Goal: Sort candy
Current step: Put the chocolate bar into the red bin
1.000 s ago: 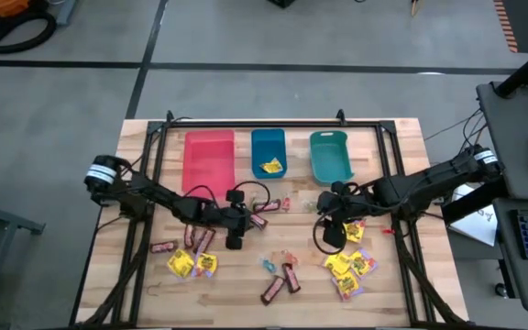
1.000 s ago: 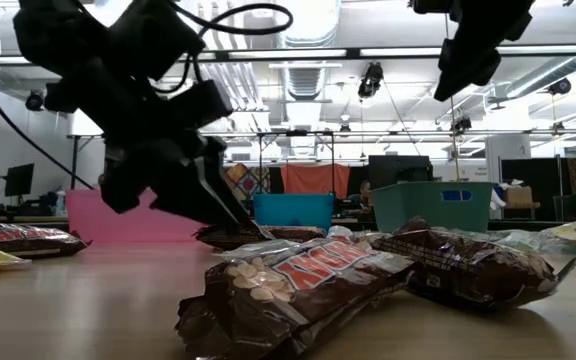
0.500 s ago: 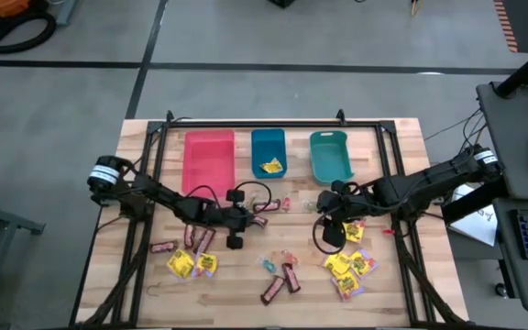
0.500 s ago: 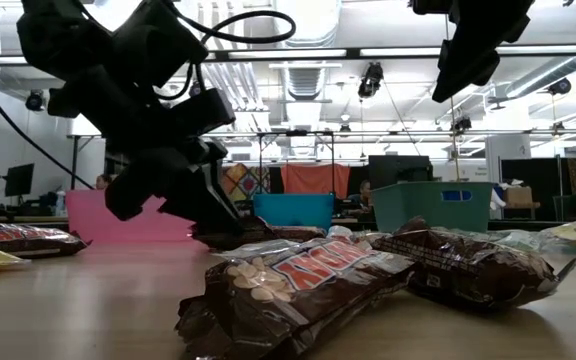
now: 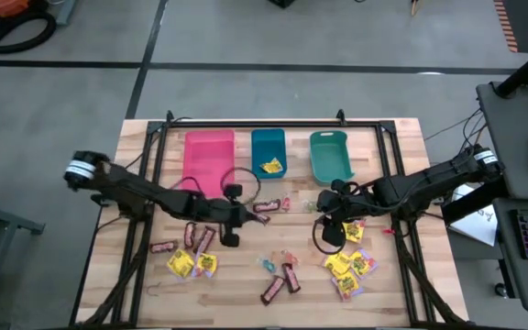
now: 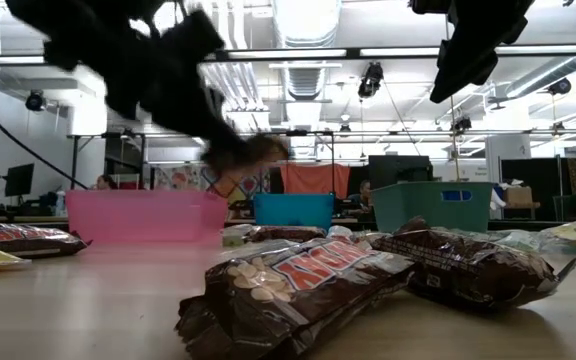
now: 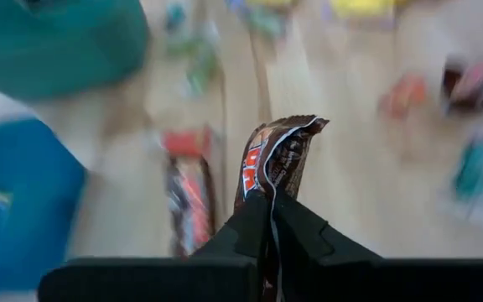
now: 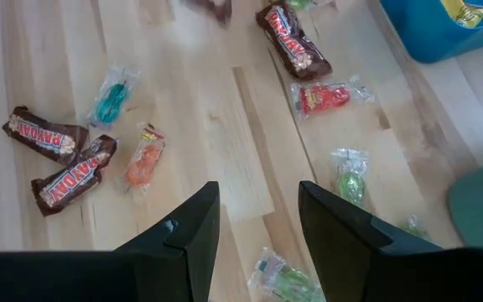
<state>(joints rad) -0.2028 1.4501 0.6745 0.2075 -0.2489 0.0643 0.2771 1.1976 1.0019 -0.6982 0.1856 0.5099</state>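
Above the table, a brown bar (image 7: 268,161) is pinched by the left gripper (image 7: 271,220) (likely for binning); the right gripper (image 8: 258,225) hangs spread.

Left end effector (image 7: 268,220) clamped on brown candy bar (image 7: 273,159); blurred blue bin (image 7: 19,201) — teal bin (image 7: 57,42) beyond

Bright overhead ceiling lights, left wrist view motion-blurred, low view backlit silhouettes

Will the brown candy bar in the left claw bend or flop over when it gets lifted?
Probably not much: the brown candy bar juts out past the left claw's fingertips, pinched at one end. It's likely light. Its shiny wrapper might slip a little.
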